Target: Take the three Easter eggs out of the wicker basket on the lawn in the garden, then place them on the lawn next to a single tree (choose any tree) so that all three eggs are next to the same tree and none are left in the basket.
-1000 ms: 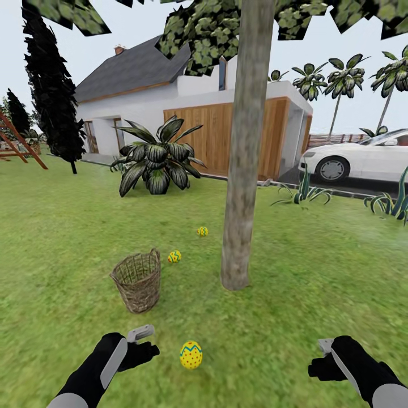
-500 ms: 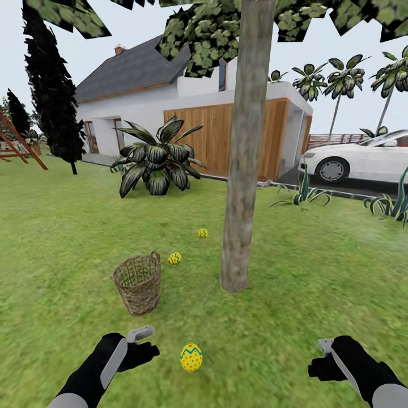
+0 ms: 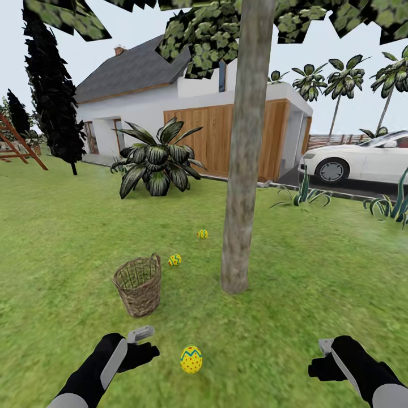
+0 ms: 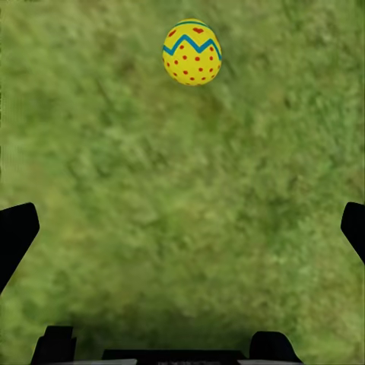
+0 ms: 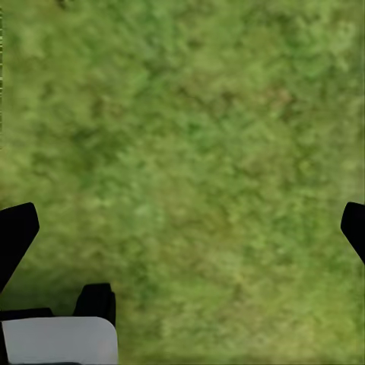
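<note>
On the lawn (image 3: 68,238) we are seeing the wicker basket (image 3: 137,286), its inside hard to read; our left gripper (image 4: 182,220), spread open, is hovering near a yellow, red-dotted egg (image 3: 191,359). Two smaller eggs (image 3: 174,260) are lying left of the tree (image 3: 243,170), crown cropped. Our right gripper (image 5: 182,220) is gaping, empty.
</note>
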### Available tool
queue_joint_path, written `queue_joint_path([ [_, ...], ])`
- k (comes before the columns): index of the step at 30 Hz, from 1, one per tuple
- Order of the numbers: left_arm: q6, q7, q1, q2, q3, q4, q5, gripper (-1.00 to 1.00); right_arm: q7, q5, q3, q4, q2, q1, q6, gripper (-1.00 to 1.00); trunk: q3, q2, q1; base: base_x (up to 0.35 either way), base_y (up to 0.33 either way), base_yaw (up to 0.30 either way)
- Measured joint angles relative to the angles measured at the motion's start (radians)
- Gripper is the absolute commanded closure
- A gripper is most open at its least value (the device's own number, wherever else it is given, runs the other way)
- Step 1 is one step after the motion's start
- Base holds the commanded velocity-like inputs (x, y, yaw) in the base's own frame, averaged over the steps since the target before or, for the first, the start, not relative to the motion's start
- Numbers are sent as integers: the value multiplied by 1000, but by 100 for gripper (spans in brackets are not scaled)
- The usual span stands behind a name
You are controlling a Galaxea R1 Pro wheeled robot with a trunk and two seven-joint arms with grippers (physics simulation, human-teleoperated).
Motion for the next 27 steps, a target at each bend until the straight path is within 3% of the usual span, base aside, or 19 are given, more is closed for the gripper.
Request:
queue_joint_path([
  [16,0,0,0,-15,-1,29,-3,-100,3,-1,-2,0,-5,0,1,-100,50,112,-61,0,0,0],
  [19,-53,0,0,-16,-2,44,-3,-100,3,-1,-1,0,-3,0,2,-100,60,133,-73,0,0,0],
  [22,-118,0,0,-48,-3,113,-2,-100,3,0,0,0,0,0,2,-100,69,154,-84,0,0,0],
  [27,-130,0,0,-59,-2,128,-3,-100,2,0,1,0,1,0,2,-100,85,189,-104,0,0,0],
])
